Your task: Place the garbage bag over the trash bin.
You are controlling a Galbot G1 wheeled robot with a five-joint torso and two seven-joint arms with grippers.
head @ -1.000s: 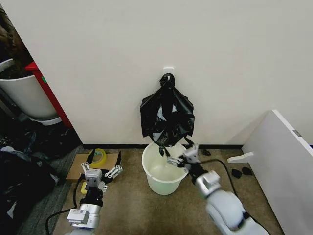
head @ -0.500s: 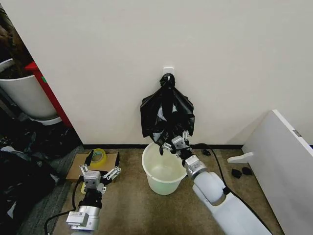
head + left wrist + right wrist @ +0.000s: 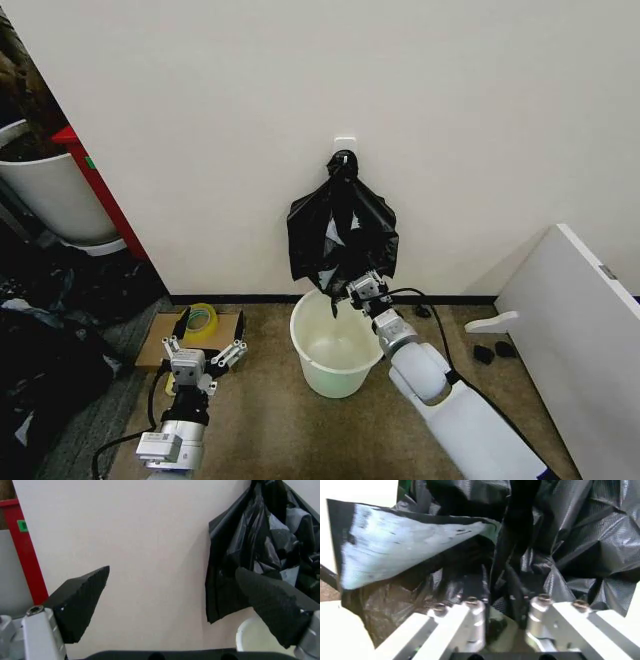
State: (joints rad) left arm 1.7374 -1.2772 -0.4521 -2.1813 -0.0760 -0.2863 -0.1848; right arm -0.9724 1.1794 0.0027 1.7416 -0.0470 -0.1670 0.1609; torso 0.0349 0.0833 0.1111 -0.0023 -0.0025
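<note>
Head view: one trash bin [image 3: 336,352] stands on the floor against the wall, and one garbage bag [image 3: 342,240] hangs on the wall directly above the bin, its lower edge just over the bin's far rim. The right gripper [image 3: 360,290] is raised at the bag's bottom edge, above the bin's far rim, fingers closed down on the hanging plastic. The left gripper [image 3: 208,350] is raised and well to the left of the bin, its two dark fingers spread wide around nothing. One roll of yellow tape [image 3: 203,318] lies on one flat cardboard piece [image 3: 157,345] on the floor, left of the bin.

Left wrist view: the two black fingers [image 3: 80,602] stand far apart, empty, with the bag [image 3: 260,547] hanging on the wall beyond and a sliver of the bin's rim [image 3: 245,633] under it.

Right wrist view: the right gripper [image 3: 502,609] has its two metal fingers drawn nearly together, a fold of the crinkled black bag [image 3: 560,543] pinched between them.
</note>
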